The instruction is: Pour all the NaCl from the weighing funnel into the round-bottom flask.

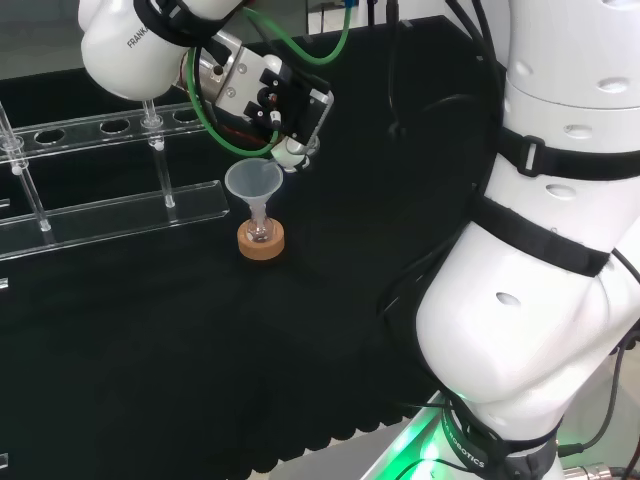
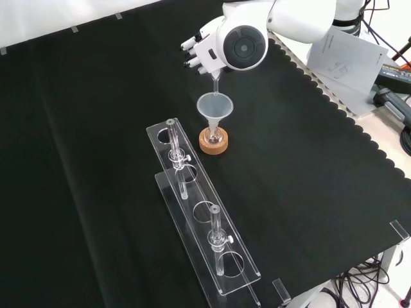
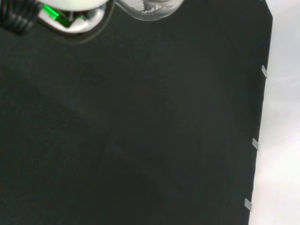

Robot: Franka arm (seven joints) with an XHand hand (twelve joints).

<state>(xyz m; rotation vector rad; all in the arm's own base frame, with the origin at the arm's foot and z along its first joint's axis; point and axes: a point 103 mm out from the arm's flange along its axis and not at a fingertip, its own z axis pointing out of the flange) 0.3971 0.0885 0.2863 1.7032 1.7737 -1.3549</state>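
Hand (image 2: 200, 52): curled round the weighing funnel (image 2: 216, 82), held above the clear funnel (image 2: 214, 108).
Weighing funnel: tilted downward, tip just over the clear funnel's rim, front view.
Round-bottom flask (image 1: 261, 234): seated on the cork ring (image 1: 261, 243), mid-surface.

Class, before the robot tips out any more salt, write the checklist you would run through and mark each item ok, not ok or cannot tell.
1. Flask upright on its cork ring: ok.
2. Plastic funnel seated in the flask neck: ok.
3. Weighing funnel's stem above the plastic funnel's mouth: ok.
4. Hand holding the weighing funnel: ok.
5. Salt left in the weighing funnel: cannot tell.
6. Tube rack clear of the flask: ok.
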